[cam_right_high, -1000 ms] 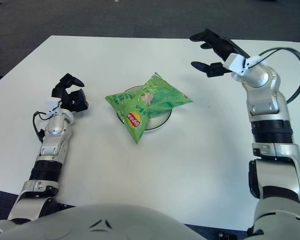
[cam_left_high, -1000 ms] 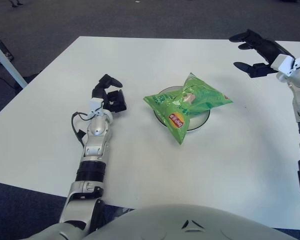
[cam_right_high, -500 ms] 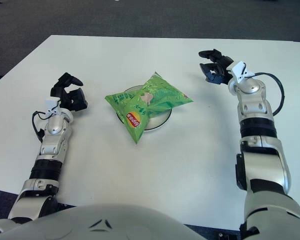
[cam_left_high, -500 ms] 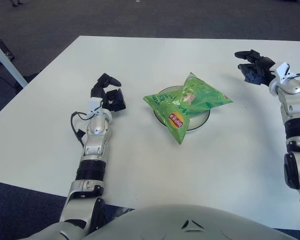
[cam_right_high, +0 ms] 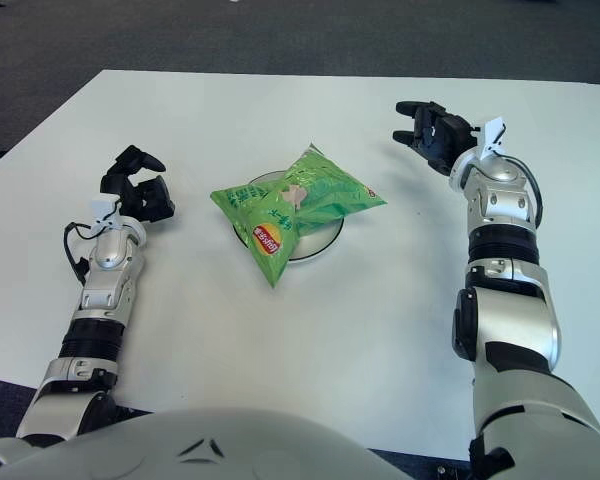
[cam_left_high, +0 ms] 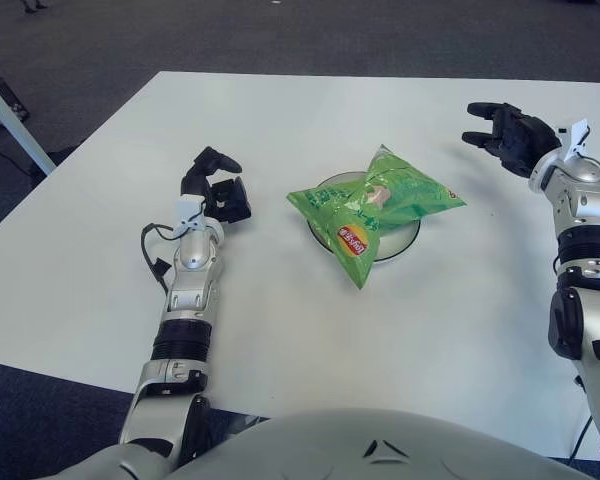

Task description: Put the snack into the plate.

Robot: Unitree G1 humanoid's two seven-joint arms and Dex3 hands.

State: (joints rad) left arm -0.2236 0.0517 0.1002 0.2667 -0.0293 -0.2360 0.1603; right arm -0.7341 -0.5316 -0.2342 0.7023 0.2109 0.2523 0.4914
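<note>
Already lying across plate (cam_left_high: pixel 405 240): green snack bag (cam_left_high: pixel 375 205), red-yellow round logo, lettering unreadable. Well right of bag: right hand (cam_right_high: pixel 432 134), fingers spread, empty. Left of bag: left hand (cam_left_high: pixel 215 190), fingers curled, empty.

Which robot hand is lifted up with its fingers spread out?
The right hand, beyond the snack bag. The left hand shows low beside the plate, fingers curled.

The counter (cam_left_high: pixel 310 330) is white, with a flat, plain top. It stands on a dark grey carpet floor (cam_left_high: pixel 280 35). At the far left edge of the left eye view, a white table leg (cam_left_high: pixel 10 122) slants across the floor.
</note>
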